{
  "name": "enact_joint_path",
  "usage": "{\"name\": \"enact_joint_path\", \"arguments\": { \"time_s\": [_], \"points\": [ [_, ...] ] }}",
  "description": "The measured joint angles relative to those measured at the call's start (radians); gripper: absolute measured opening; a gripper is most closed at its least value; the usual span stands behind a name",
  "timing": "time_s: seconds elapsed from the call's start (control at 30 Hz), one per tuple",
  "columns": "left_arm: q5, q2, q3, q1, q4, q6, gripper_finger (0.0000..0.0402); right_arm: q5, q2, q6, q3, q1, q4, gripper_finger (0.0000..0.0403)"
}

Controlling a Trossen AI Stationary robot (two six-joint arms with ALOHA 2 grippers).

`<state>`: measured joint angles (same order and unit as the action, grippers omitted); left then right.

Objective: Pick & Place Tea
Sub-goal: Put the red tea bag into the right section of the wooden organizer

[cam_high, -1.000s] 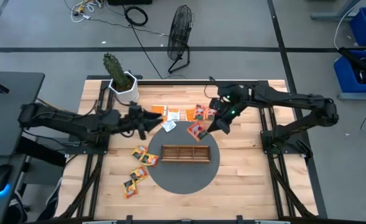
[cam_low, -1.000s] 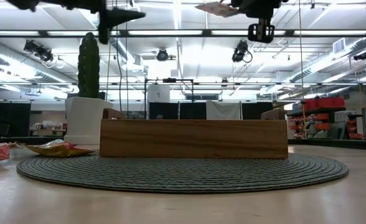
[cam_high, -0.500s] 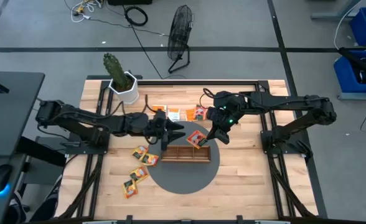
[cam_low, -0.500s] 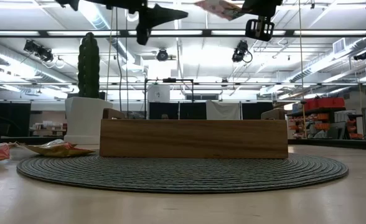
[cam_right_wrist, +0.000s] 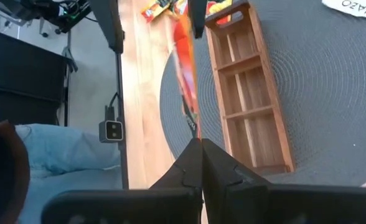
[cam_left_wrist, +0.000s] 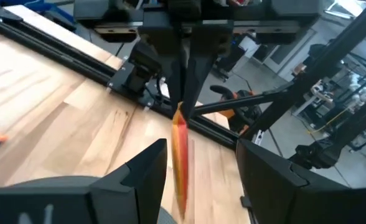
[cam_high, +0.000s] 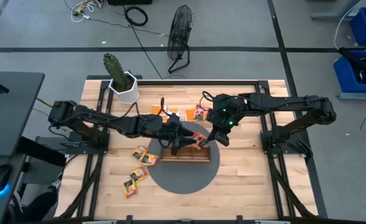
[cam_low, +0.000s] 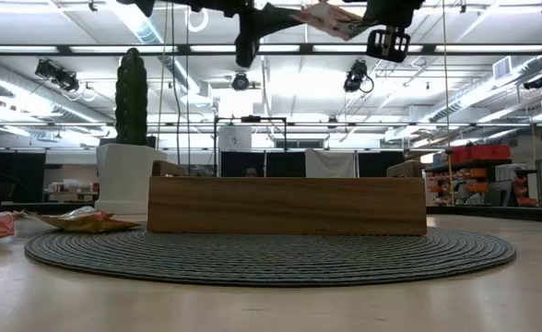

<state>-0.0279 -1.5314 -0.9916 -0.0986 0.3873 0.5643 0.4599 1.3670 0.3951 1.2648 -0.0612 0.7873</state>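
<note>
An orange-red tea sachet (cam_high: 200, 139) hangs in the air above the brown wooden compartment tray (cam_high: 185, 154). My right gripper (cam_high: 213, 135) is shut on it. The sachet shows edge-on in the right wrist view (cam_right_wrist: 183, 68) and in the left wrist view (cam_left_wrist: 180, 155). My left gripper (cam_high: 186, 140) is open, its two fingers standing on either side of the sachet's free end without visibly touching it. Other sachets lie flat on the table: some beyond the mat (cam_high: 173, 114) and some near its left side (cam_high: 142, 155). My right gripper pinches the sachet's one edge (cam_right_wrist: 197, 134) between its two shut fingers, coming from the table's right and far side, slanting down. The sachet is lifted clear above the tray and sticks out from the fingertips toward my left gripper, a little tilted (cam_low: 331, 17).
The tray sits on a round grey mat (cam_high: 186, 177) in the table's middle. A white pot with a cactus (cam_high: 124, 87) stands at the far left corner. More sachets lie near the left front (cam_high: 132, 185). A fan (cam_high: 180, 34) stands on the floor beyond the table.
My left gripper has reached across toward the table's right, from beside the far sachets to the held sachet over the tray, staying open. My right gripper, still shut on the sachet, has carried it a little toward the near edge, over the tray.
</note>
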Motion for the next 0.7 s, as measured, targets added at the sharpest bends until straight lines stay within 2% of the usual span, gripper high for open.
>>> {"name": "enact_joint_path", "arguments": {
  "time_s": [0.13,0.23,0.37,0.5,0.7],
  "points": [
    [0.009,0.0,0.0,0.002,-0.015,0.007,0.0187,0.0,0.0,-0.009,0.0,0.0,-0.008,0.0],
    [0.037,0.0,0.0,0.007,-0.022,0.007,0.016,0.0,0.0,-0.011,0.0,0.0,-0.016,0.0],
    [0.051,0.0,0.0,0.016,-0.019,0.008,0.0102,0.0,0.0,-0.012,0.0,0.0,-0.029,0.0],
    [0.052,0.0,0.0,0.024,-0.019,0.007,0.0024,0.0,0.0,-0.012,0.0,0.0,-0.038,0.0],
    [0.059,0.002,0.0,0.037,-0.017,0.022,0.0021,0.011,-0.008,-0.02,0.0,-0.001,-0.028,0.0012]
  ]
}}
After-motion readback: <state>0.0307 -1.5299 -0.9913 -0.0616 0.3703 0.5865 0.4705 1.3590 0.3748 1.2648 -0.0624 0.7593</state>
